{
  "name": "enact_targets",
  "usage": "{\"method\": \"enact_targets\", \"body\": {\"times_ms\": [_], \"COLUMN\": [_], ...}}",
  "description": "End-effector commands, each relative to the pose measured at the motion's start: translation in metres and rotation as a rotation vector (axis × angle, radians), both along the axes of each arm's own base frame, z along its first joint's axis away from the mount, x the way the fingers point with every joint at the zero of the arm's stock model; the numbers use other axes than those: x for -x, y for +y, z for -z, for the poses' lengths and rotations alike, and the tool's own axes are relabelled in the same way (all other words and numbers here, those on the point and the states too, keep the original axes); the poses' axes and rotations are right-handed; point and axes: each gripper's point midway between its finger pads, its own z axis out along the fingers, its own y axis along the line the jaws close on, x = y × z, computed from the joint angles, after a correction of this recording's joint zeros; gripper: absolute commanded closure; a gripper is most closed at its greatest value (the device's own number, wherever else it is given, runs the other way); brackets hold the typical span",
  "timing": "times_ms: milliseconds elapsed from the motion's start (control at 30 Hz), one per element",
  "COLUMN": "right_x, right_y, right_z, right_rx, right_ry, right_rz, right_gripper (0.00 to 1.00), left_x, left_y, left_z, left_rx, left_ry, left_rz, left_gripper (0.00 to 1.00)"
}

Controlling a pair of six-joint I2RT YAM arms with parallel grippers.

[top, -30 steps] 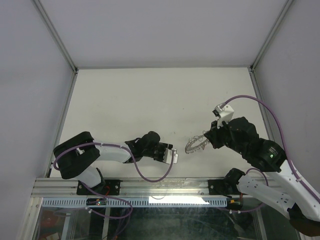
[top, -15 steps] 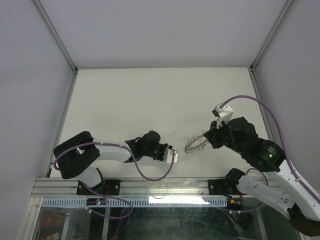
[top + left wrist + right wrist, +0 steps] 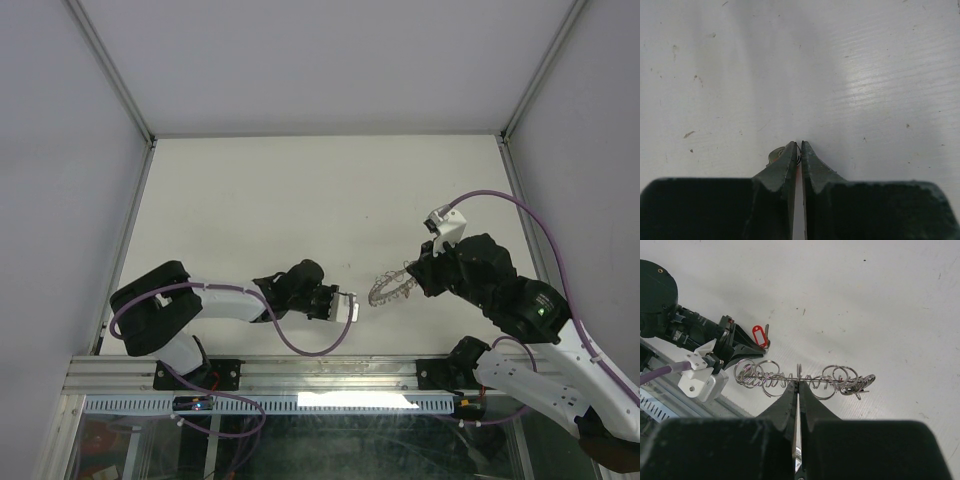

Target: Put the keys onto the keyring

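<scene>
In the right wrist view the red oval tag (image 3: 758,335) with its white window sticks out past the tips of my left gripper (image 3: 742,342), a sliver of silver key beside it. In the left wrist view my left gripper (image 3: 799,145) is shut, with a red sliver between the jaws and a bit of metal (image 3: 775,155) showing by the left finger. My right gripper (image 3: 798,382) is shut on the thin wire of the keyring (image 3: 765,380), seen edge-on and strung with many small silver pieces. In the top view the keyring (image 3: 390,290) hangs just right of my left gripper (image 3: 345,305).
The white table (image 3: 300,200) is walled at the left, back and right. An aluminium rail (image 3: 300,375) runs along the near edge. A purple cable (image 3: 310,355) loops below my left wrist, and another (image 3: 540,225) arcs over my right arm.
My left gripper has moved a little to the right, closer to the keyring. My right gripper and the keyring have hardly moved.
</scene>
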Motion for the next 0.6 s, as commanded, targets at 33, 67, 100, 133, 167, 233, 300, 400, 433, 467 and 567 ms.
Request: {"method": "enact_targets", "body": {"times_ms": [33, 67, 100, 133, 167, 233, 300, 400, 433, 467, 567], "right_x": [-0.006, -0.006, -0.006, -0.006, -0.006, -0.005, -0.005, -0.004, -0.005, -0.004, -0.004], "right_y": [0.011, 0.012, 0.012, 0.012, 0.012, 0.011, 0.012, 0.011, 0.01, 0.01, 0.011], "right_z": [-0.027, -0.027, -0.027, -0.027, -0.027, -0.028, -0.03, -0.03, -0.031, -0.032, -0.033], "right_rx": [-0.102, -0.103, -0.103, -0.104, -0.103, -0.106, -0.108, -0.108, -0.109, -0.111, -0.114], "right_ry": [-0.063, -0.063, -0.064, -0.063, -0.063, -0.067, -0.072, -0.077, -0.081, -0.084, -0.091], "right_rz": [-0.005, -0.007, -0.006, -0.007, -0.006, -0.007, -0.012, -0.014, -0.014, -0.015, -0.022], "right_gripper": [1.0, 1.0, 1.0, 1.0, 1.0, 1.0, 1.0, 1.0, 1.0, 1.0, 1.0], "left_x": [-0.007, -0.01, -0.012, -0.014, -0.017, -0.023, -0.027, -0.032, -0.031, -0.03, -0.022], "left_y": [0.01, 0.009, 0.008, 0.007, 0.006, 0.004, 0.001, -0.004, -0.003, -0.003, -0.002], "left_z": [0.011, 0.008, 0.006, 0.003, -0.001, -0.012, -0.026, -0.055, -0.061, -0.064, -0.085], "left_rx": [-0.063, -0.059, -0.053, -0.045, -0.034, 0.008, 0.07, 0.202, 0.237, 0.26, 0.331], "left_ry": [0.037, 0.036, 0.035, 0.034, 0.034, 0.039, 0.036, 0.05, 0.063, 0.077, 0.092], "left_rz": [-0.068, -0.079, -0.088, -0.099, -0.116, -0.149, -0.17, -0.199, -0.203, -0.211, -0.16], "left_gripper": [0.99, 1.0, 1.0, 1.0, 1.0, 1.0, 1.0, 1.0, 1.0, 1.0, 1.0]}}
